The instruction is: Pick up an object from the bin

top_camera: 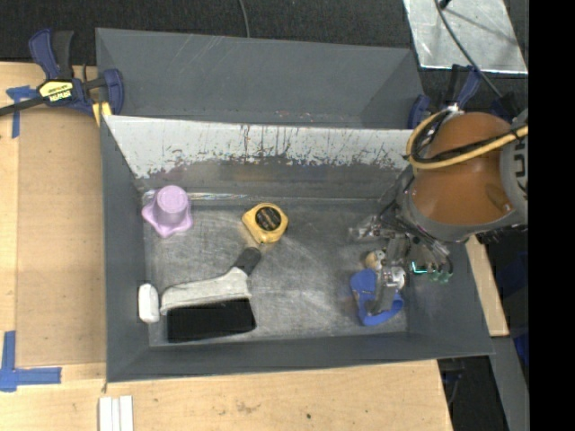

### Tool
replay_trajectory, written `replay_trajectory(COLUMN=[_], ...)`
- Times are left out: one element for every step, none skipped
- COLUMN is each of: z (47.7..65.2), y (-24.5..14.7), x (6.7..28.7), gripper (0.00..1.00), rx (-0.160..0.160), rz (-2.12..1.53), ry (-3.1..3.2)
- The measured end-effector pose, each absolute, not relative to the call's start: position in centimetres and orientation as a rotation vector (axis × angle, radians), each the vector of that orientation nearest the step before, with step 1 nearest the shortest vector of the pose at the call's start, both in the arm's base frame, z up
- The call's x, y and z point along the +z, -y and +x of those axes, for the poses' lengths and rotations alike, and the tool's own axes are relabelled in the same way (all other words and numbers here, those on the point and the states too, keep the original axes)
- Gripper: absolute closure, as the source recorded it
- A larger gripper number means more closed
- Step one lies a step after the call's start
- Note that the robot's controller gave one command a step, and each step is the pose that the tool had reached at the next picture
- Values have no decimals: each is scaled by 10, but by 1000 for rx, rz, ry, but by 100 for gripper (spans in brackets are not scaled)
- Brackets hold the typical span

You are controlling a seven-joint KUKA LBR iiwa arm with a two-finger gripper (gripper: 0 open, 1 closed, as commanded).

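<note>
My gripper [388, 281] reaches down at the bin's right side, right over a small blue object [370, 300] lying near the front right corner. Its metal fingers point down onto the blue object's upper part and hide some of it; I cannot make out whether the object sits between them. A yellow round tape measure [264, 223] lies near the bin's middle, well to the left of the gripper.
A lilac plastic piece [167, 210] sits at the back left. A white-handled brush with black bristles [201, 305] lies along the front left. The arm's orange cover hangs over the bin's right wall.
</note>
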State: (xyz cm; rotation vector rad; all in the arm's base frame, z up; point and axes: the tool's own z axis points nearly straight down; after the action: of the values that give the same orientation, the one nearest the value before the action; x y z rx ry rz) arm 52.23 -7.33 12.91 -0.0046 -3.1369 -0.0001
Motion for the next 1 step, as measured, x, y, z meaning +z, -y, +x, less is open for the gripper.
replay_trajectory(z=[524], y=[73], x=[133], gripper=[0], rx=[1], rz=[-1], ry=[3144])
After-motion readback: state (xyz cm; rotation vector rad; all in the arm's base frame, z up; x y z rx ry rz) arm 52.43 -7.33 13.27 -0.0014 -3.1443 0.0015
